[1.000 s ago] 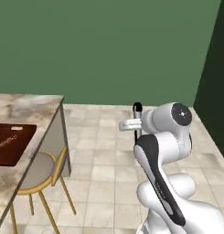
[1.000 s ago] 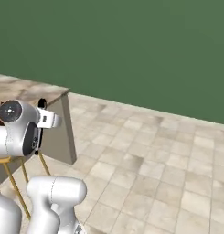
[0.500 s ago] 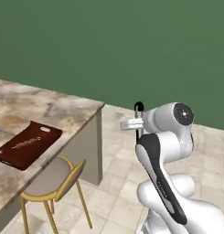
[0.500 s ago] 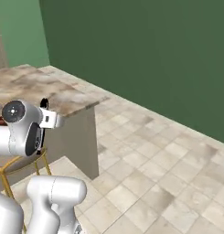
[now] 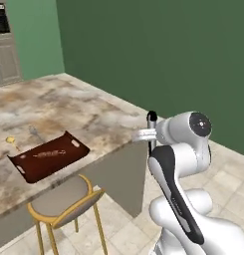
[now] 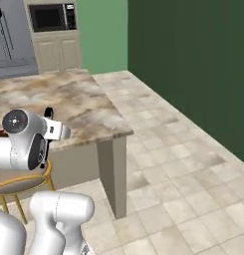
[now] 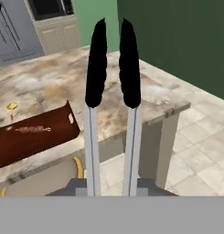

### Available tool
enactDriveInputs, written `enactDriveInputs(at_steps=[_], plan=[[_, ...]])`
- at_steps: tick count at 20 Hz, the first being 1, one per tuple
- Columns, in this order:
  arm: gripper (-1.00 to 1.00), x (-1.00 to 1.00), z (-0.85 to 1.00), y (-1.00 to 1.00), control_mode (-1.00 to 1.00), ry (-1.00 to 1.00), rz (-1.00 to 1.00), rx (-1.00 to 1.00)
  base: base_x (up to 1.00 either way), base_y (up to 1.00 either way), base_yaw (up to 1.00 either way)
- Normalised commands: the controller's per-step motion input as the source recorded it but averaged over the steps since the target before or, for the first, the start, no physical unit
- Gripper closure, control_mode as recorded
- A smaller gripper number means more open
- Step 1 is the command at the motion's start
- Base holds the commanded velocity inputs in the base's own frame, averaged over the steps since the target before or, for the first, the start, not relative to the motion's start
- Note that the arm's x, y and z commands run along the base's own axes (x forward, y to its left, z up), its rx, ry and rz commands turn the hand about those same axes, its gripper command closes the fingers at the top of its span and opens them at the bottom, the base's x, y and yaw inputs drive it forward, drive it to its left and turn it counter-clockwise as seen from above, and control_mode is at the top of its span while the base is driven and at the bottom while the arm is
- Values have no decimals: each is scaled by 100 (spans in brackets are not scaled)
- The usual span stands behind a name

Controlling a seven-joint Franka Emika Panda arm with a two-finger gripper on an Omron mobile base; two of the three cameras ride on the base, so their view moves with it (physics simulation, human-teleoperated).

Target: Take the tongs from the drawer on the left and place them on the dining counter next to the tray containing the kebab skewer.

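Left base view: base has swung round, so the bench (image 5: 68, 107) and tray (image 5: 49, 157) with skewer (image 5: 49, 154) now sit closer, placing comes next. Right base view: tongs (image 6: 48, 113) stick up by the wrist. Hand view: fingers (image 7: 83, 187) clamped on the tongs, aimed over the bench.

Lighting: even, bright, rendered; no glare. Shadows: soft, faint, under the surface (image 6: 88, 112) edge and the stool (image 5: 63, 199). Sharpness: all views slightly soft, coarse; no edge distortion.
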Motion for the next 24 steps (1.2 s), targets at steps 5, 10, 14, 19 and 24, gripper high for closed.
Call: enactDriveInputs(at_steps=[5, 10, 14, 19, 24], plan=[[100, 0, 0, 0, 100, 0, 0, 0, 85, -30, 67], [100, 0, 0, 0, 100, 0, 0, 0, 76, -36, 63], [100, 0, 0, 0, 100, 0, 0, 0, 36, -30, 31], [100, 0, 0, 0, 100, 0, 0, 0, 16, 0, 0], [100, 0, 0, 0, 100, 0, 0, 0, 79, -7, -2]])
